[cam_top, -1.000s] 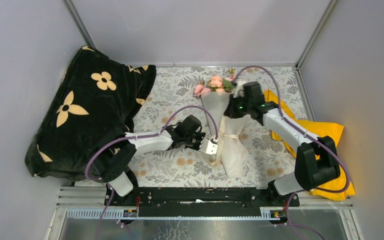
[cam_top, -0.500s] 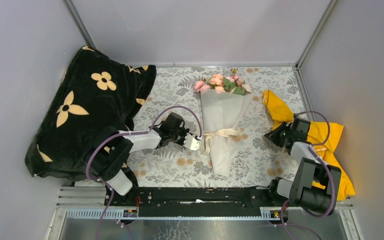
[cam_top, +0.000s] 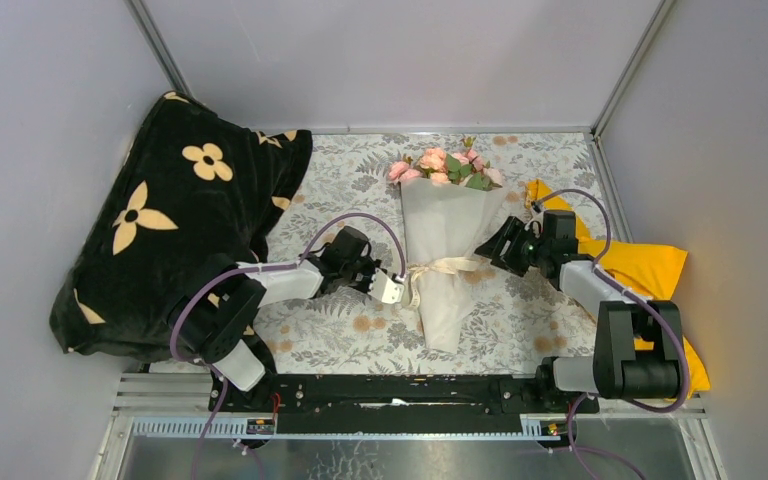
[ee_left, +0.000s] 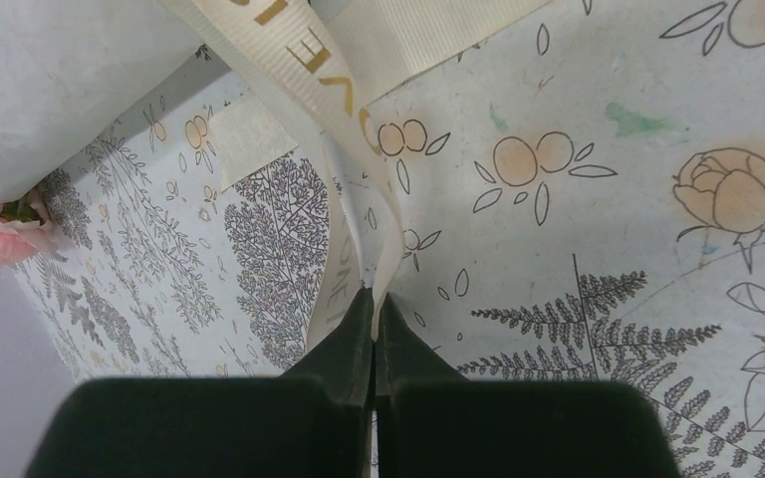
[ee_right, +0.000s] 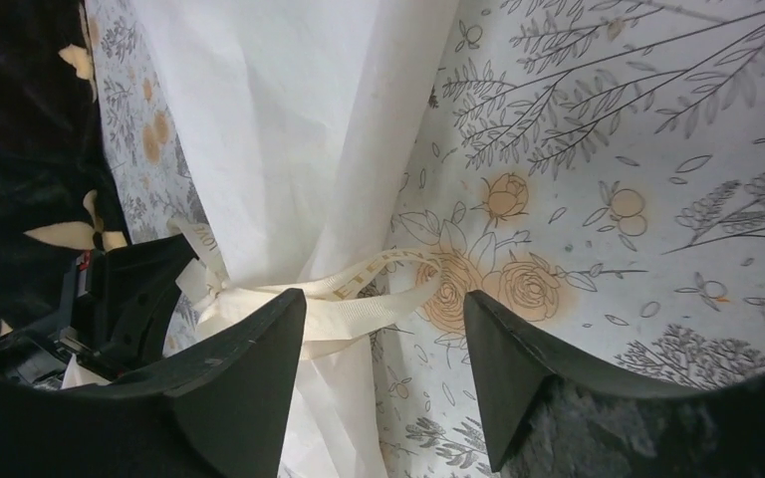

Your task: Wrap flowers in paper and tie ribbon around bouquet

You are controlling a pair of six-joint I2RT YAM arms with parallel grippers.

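Note:
The bouquet (cam_top: 443, 235) lies on the tablecloth, pink flowers (cam_top: 445, 166) at the far end, wrapped in a white paper (cam_top: 444, 215) cone. A cream ribbon (cam_top: 452, 266) is tied round the cone's waist. My left gripper (cam_top: 400, 283) sits just left of the cone; in the left wrist view it (ee_left: 374, 299) is shut on a ribbon (ee_left: 304, 55) tail. My right gripper (cam_top: 493, 250) is at the cone's right side. In the right wrist view it (ee_right: 383, 314) stands open, with the ribbon (ee_right: 359, 299) loop lying between its fingers, untouched, beside the paper (ee_right: 299, 119).
A black blanket (cam_top: 160, 220) with beige flower prints is heaped at the left. A yellow cloth (cam_top: 645, 265) lies along the right wall under my right arm. Grey walls close in the floral tablecloth (cam_top: 345, 180) on three sides.
My right gripper left the flower end, swung back over the yellow cloth, then came to the ribbon's right side and opened. The bouquet now lies straighter. My left gripper pulled slightly left, holding the ribbon.

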